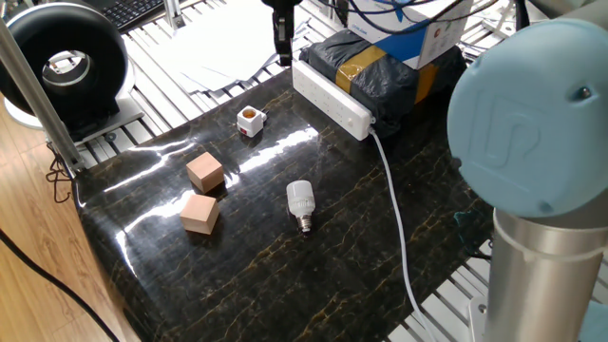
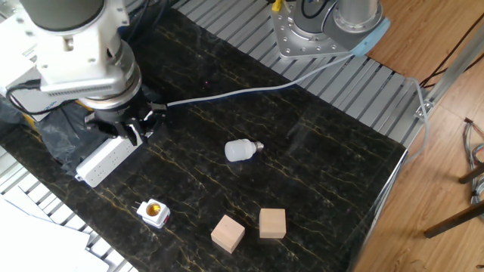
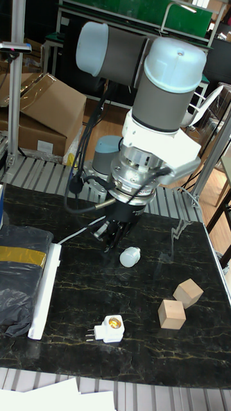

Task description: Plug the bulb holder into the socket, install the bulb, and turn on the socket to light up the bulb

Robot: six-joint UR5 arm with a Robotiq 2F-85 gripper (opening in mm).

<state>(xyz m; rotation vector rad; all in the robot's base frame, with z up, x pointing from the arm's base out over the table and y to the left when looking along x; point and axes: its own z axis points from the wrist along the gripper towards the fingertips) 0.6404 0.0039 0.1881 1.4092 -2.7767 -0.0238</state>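
Observation:
The bulb holder [image 1: 250,121] [image 2: 153,213] [image 3: 109,331] lies loose on the dark marble table, its orange opening facing up. The socket, a long white strip [image 1: 331,99] [image 2: 102,162] [image 3: 45,288], rests against a dark wrapped box. On its side in the middle of the table lies the bulb [image 1: 300,203] [image 2: 240,149] [image 3: 130,257]. My gripper [image 1: 282,43] [image 2: 127,127] [image 3: 114,235] hangs high over the open table beside the strip. Its fingers are slightly open with nothing between them. It touches none of the three things.
Two tan wooden cubes [image 1: 204,172] [image 1: 199,213] sit near the table's edge. The dark wrapped box with yellow tape [image 1: 389,65] stands behind the strip. The strip's white cable [image 1: 397,223] trails across the table. A black round device [image 1: 62,62] stands off the table.

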